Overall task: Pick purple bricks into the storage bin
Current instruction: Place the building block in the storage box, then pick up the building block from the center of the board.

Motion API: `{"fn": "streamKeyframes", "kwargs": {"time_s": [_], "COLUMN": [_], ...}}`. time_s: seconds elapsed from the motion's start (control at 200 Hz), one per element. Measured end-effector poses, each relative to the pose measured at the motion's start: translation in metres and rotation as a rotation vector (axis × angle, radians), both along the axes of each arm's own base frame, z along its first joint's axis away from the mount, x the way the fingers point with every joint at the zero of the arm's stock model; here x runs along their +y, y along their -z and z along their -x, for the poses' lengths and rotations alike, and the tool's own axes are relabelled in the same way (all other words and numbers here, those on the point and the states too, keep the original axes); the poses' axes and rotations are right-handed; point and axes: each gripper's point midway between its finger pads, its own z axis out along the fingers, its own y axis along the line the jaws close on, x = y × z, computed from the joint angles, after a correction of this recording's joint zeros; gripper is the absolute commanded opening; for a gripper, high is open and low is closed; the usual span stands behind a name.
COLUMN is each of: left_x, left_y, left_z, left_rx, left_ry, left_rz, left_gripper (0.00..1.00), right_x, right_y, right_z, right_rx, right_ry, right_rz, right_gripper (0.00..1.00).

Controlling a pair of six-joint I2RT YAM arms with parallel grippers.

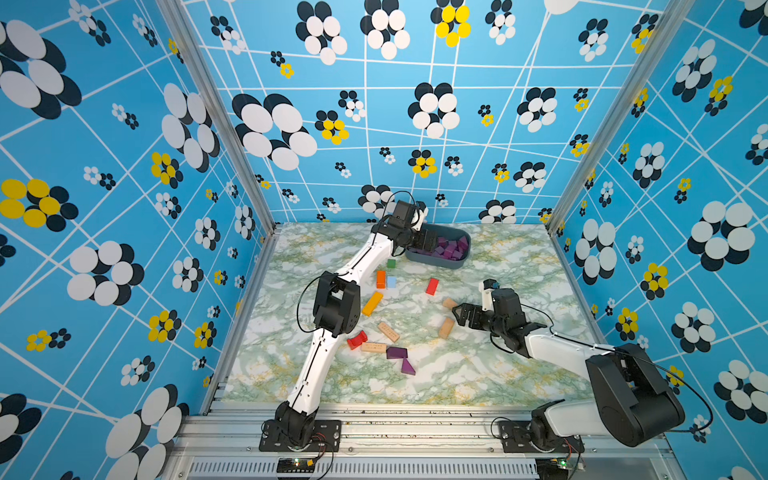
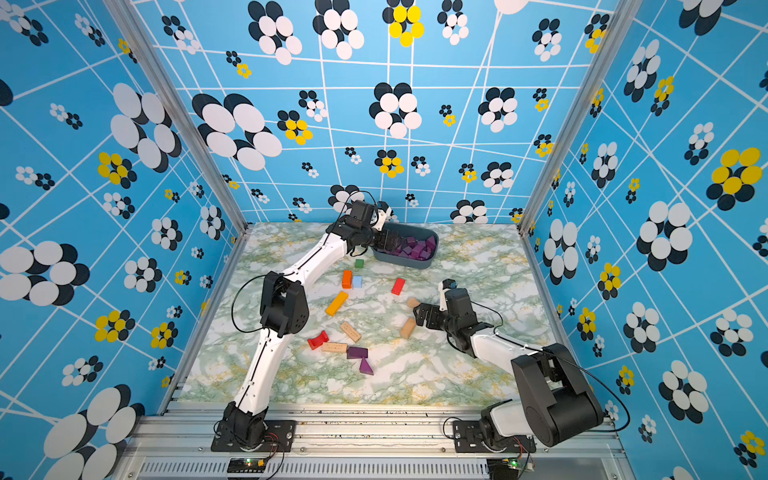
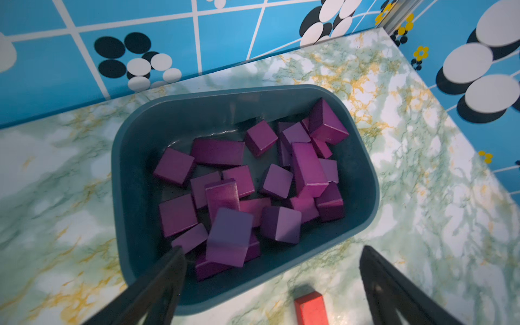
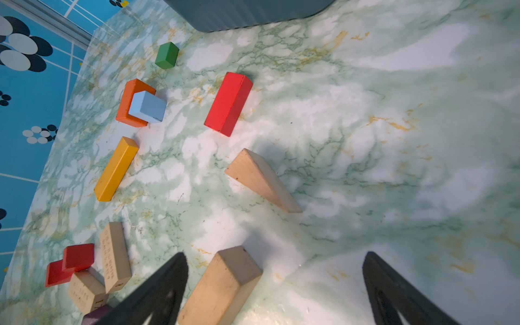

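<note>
Top views both show two purple bricks (image 1: 408, 367) on the surface (image 1: 478, 374) near its front edge, the bar (image 1: 397, 352) lying along that edge, the left claw (image 1: 432, 242) wide open over the bin (image 1: 440, 263) at the back edge, the open right claw (image 1: 456, 316) nearer them.

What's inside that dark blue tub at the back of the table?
The dark blue-grey plastic tub holds a loose pile of purple wooden blocks, cubes and bars, some lying on others. Whatever sits beneath the pile is covered.

Bare tabletop (image 1: 478, 382) along the near edge; tan blocks (image 1: 445, 328) just beside the right tool (image 1: 456, 316)
</note>
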Motion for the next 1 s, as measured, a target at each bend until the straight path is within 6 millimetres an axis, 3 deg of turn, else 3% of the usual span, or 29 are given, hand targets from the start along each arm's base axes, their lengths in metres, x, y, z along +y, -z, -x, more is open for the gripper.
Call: {"fn": "streamKeyframes", "kwargs": {"time_s": [0.16,0.25,0.395,0.515,0.645,0.854,1.004], "left_x": [0.002,0.008,0.033,0.053,0.075,0.124,0.155], "left_y": [0.002,0.007,0.006,-0.023,-0.046,-0.031,-0.028], "left_z": [0.001,0.014,0.057,0.092,0.127,0.196,0.237], "left_rx": [-0.007,0.002,-0.004,-0.075,-0.157,-0.188,-0.255], "left_ry": [0.006,0.008,-0.007,-0.036,-0.067,-0.129,-0.172], "left_rz": [-0.017,-0.039,-0.062,-0.008,0.049,0.03,0.038], "left_gripper": [0.99,0.99,0.99,1.0,1.0,0.99,0.99], "right_x": [0.001,0.002,0.006,0.013,0.042,0.071,0.096], "right_y": [0.001,-0.001,-0.005,-0.005,-0.009,-0.026,-0.033], "right_z": [-0.002,-0.003,-0.004,-0.002,0.012,0.025,0.049], "right_rx": [-0.002,-0.013,-0.039,-0.068,-0.099,-0.162,-0.191], "right_ry": [-0.002,-0.014,-0.043,-0.09,-0.221,-0.33,-0.442], "right_rz": [-0.004,-0.006,-0.007,0.035,0.097,0.112,0.151], "right_gripper": [0.99,0.98,0.97,0.96,0.99,0.99,0.97]}}
